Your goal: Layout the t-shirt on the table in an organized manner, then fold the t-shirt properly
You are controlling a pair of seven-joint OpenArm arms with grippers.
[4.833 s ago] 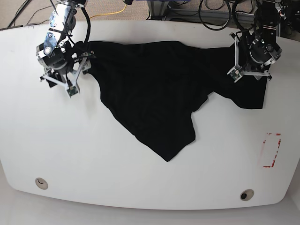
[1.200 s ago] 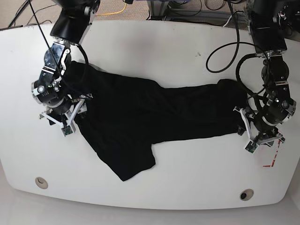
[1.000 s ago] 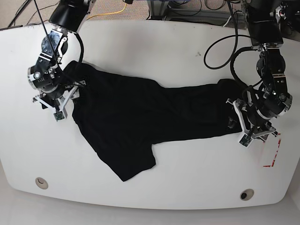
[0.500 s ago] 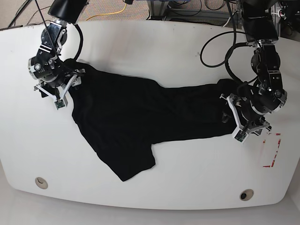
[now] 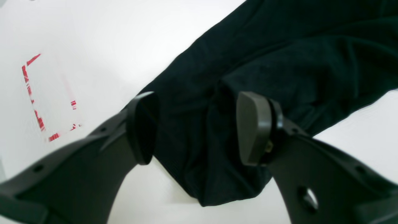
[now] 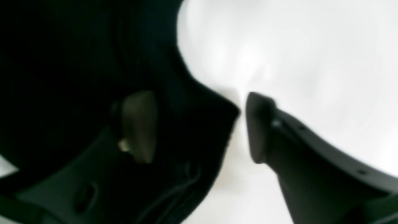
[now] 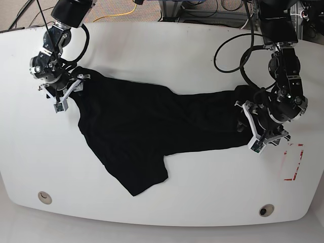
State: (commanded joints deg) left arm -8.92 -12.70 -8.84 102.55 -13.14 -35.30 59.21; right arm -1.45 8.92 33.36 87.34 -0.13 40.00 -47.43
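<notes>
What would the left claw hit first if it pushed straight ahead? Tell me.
Most likely the t-shirt: the open left claw straddles its bunched end, with black cloth directly ahead between its fingers. Depth is unclear.

I'm seeing two black arms with silver round joints, white bracket frames ringing each wrist, and looping black cables. The left tool (image 5: 196, 133) is showing matte dark-grey fingers with rounded grey pads (image 5: 250, 127) and small holes; the right tool (image 6: 199, 127) is looking alike, blurred.
</notes>
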